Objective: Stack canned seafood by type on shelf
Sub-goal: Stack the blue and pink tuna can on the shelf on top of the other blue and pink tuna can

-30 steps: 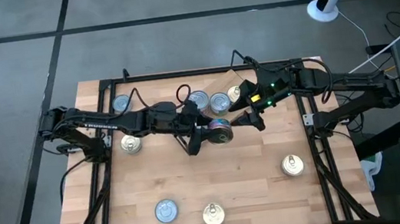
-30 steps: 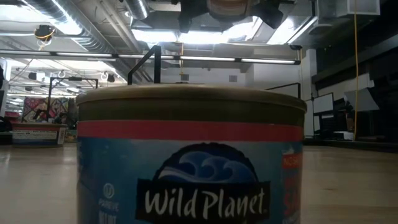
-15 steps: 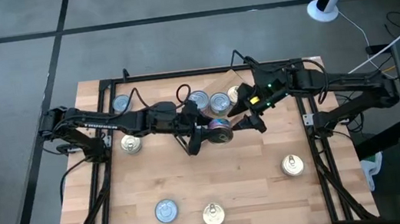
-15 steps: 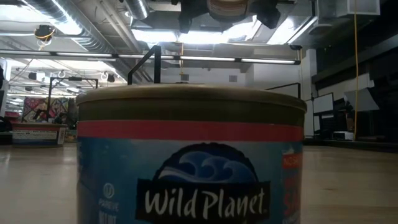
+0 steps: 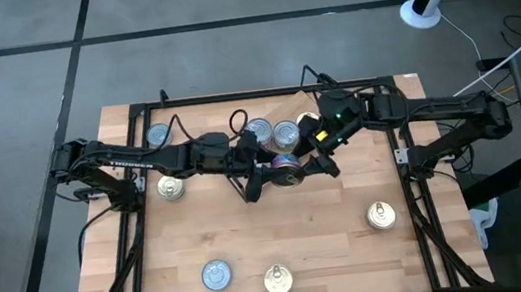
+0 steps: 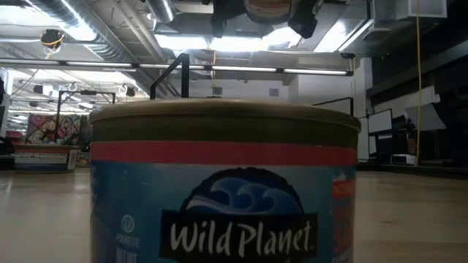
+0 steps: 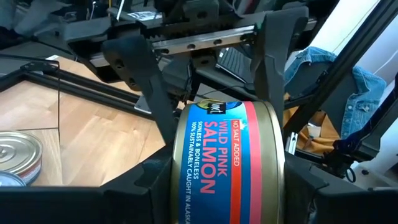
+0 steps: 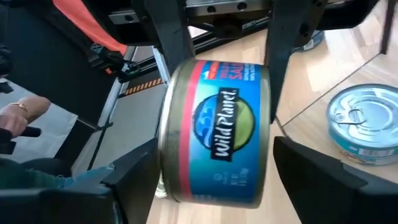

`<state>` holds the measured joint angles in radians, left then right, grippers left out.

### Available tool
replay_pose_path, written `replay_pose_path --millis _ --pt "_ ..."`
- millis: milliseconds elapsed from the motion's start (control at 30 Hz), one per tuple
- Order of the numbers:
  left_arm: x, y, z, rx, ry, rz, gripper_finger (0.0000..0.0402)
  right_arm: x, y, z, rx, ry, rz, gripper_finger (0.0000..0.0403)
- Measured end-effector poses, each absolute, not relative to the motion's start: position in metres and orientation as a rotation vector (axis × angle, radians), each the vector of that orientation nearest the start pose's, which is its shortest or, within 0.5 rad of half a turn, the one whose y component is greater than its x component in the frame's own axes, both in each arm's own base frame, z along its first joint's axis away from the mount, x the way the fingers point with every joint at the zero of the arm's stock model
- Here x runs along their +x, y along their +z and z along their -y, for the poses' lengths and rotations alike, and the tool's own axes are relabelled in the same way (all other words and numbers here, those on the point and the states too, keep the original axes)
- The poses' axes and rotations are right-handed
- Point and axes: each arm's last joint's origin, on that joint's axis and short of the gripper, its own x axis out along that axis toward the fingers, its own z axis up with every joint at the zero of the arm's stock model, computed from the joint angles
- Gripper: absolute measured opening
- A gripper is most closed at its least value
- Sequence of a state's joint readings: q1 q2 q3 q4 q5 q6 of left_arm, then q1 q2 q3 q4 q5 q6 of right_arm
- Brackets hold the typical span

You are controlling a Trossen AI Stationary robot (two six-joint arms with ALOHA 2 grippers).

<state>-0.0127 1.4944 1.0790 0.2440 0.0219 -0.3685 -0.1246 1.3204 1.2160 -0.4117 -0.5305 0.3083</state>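
While clamped in the left gripper [image 5: 279, 172], salmon tin [image 7: 227, 165] hangs above the table [image 5: 282, 234]. Right gripper [image 5: 314, 155]: fingers apart, flanking that tin.

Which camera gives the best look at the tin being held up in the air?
The right wrist view: the held tin fills it, label readable. The left wrist view shows its side, the high view only a speck, the low view its underside.

Left arm: you have it reaching in from the left edge, left gripper [image 5: 269, 173] at table centre, clamped on a tin (held on its side) | Right arm: yours stretches in from the right, right gripper [image 5: 318, 151] just beside the left one, fingers [image 8: 134, 180] spread wide, straddling that tin.
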Motion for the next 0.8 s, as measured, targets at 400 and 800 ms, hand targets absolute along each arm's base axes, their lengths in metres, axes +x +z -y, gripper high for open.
replay_pose_path --millis 400,800 --pt "0.3435 0.3063 0.0047 -0.367 0.001 -0.175 0.0199 0.2852 0.3481 0.0214 0.456 0.299 -0.543 0.0185" --pt "0.3434 0.3085 0.0018 -0.284 -0.004 -0.158 0.02 0.2784 0.3523 0.021 0.526 0.262 -0.555 0.0196"
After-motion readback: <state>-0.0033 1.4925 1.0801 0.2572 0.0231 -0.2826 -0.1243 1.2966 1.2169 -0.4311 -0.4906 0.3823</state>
